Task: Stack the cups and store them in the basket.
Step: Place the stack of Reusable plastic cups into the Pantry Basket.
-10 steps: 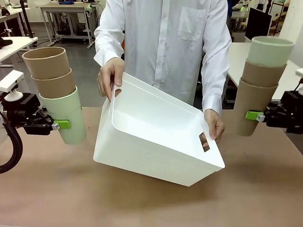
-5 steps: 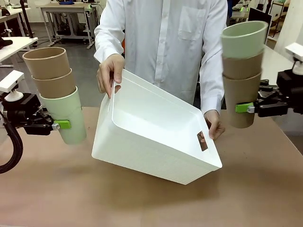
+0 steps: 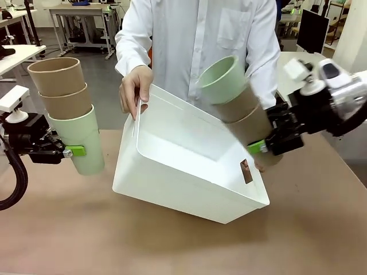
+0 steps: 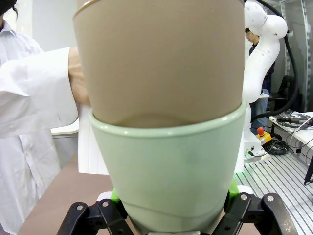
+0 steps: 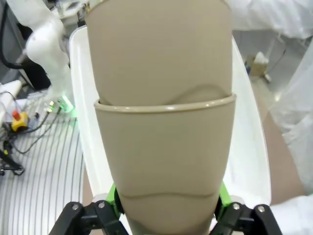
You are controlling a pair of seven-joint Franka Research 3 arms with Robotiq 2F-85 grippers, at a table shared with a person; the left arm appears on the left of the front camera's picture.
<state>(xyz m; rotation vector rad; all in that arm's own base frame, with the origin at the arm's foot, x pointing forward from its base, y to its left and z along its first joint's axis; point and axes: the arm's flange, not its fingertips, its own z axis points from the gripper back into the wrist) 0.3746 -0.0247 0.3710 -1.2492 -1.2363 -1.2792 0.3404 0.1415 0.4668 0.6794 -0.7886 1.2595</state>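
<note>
Now the right pincer (image 3: 262, 148) clenches the lowest tan cup (image 3: 257, 127) of a three-cup stack (image 3: 232, 97) tipped over the white basket (image 3: 172, 183) just beside it, while the left pincer (image 3: 71, 151) grips the mint base cup (image 3: 83, 137) of an upright stack (image 3: 60, 91); light, stiff, probably slick, best held low.

Left claw (image 3: 73, 151) and right claw (image 3: 259, 146): black bodies, green pads (black ribbed cable (image 3: 12, 182) at left). Person: white shirt (image 3: 195, 40), chest pocket.
</note>
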